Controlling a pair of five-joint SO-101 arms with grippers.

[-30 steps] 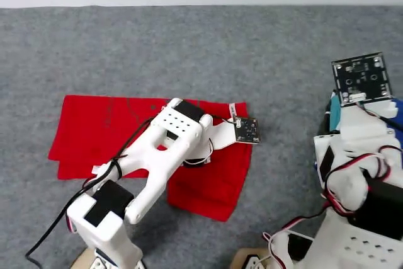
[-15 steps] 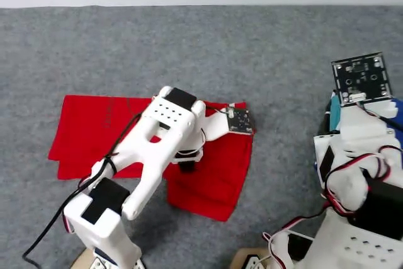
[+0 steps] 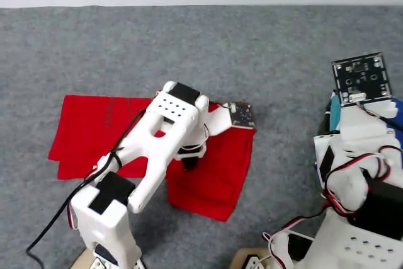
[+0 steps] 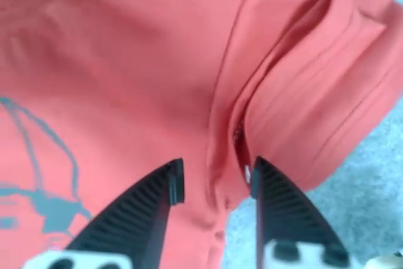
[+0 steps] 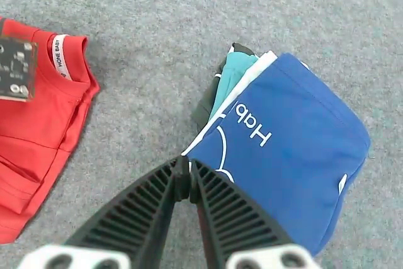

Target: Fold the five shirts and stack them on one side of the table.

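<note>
The left pincer is open, its two black fingers spread with nothing gripped. They stand on either side of a raised crease in the red shirt, close to the shirt's edge, where the grey table shows beyond. Whether the tips touch the cloth cannot be told. In the high view the left arm reaches over the middle of this shirt, which lies flat on the table's left half, spread wide, with a doubled-over part at the end nearer the other arm. A white label sits at its collar on that end. The right pincer is closed on nothing, its tips pressed together above bare table, just beside a stack of folded shirts. A blue shirt with white print lies on top, and a white edge, a teal shirt and a dark layer peek out from under it. The stack sits on the right side of the table, well apart from the red shirt, and in the high view the right arm covers most of it.
</note>
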